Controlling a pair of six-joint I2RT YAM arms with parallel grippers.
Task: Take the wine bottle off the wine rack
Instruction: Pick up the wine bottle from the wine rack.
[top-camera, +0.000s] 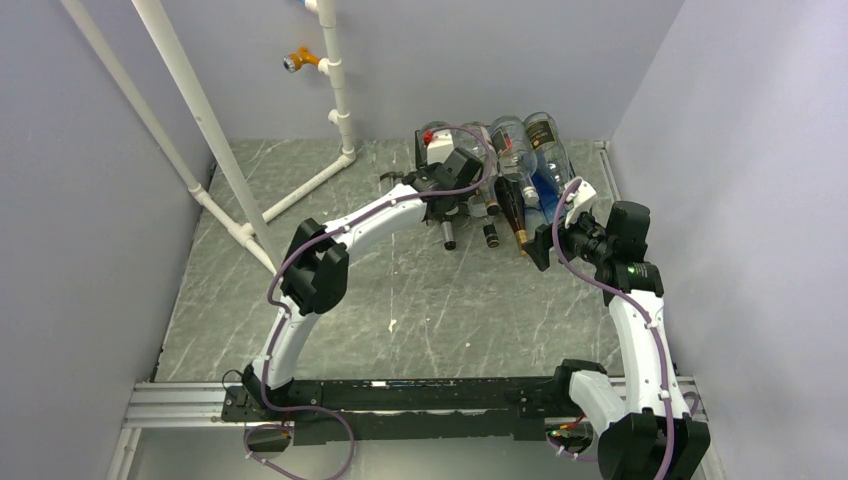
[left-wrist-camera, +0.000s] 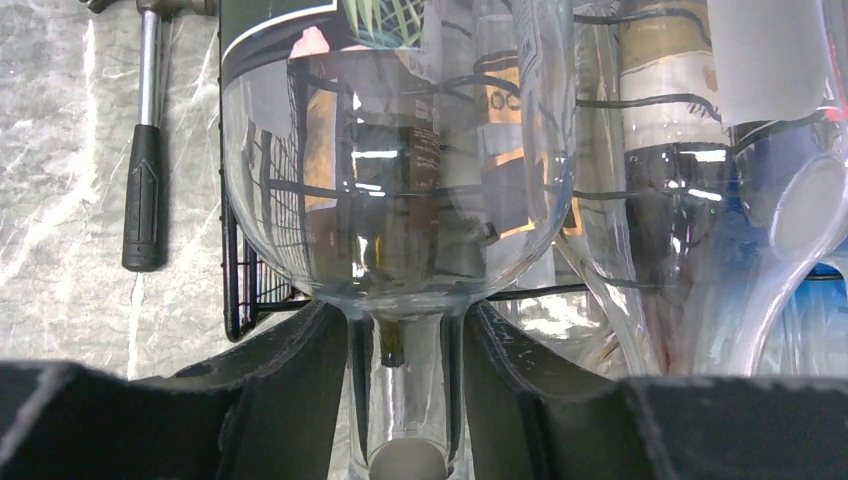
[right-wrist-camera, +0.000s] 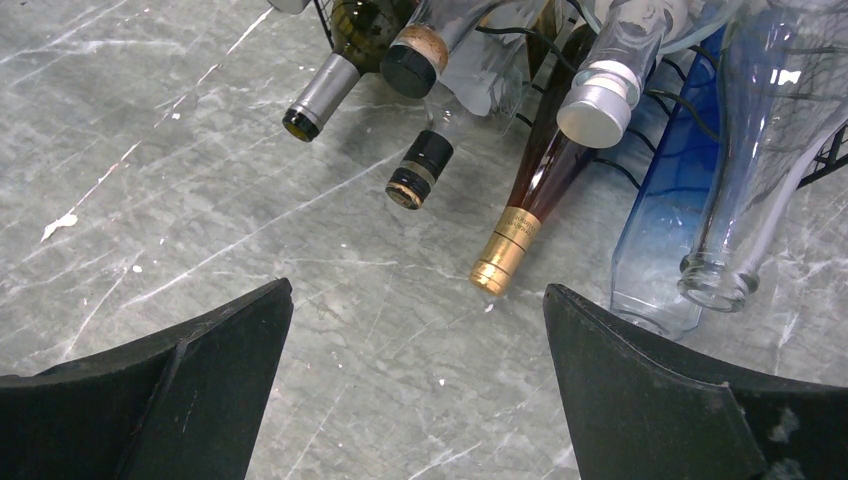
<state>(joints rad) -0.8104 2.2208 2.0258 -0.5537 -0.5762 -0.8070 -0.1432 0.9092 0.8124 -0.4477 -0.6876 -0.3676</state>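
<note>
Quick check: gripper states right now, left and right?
Left gripper: closed on the neck of the clear bottle.
Right gripper: open, holding nothing.

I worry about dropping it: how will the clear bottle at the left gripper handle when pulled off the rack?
The clear bottle looks empty, so probably light. Its smooth glass neck, between the fingers of the left gripper, may slip. Round-bodied, it would likely roll if laid down.

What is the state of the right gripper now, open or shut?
Open. The right gripper shows its fingers far apart in its wrist view, with nothing held between them.
</note>
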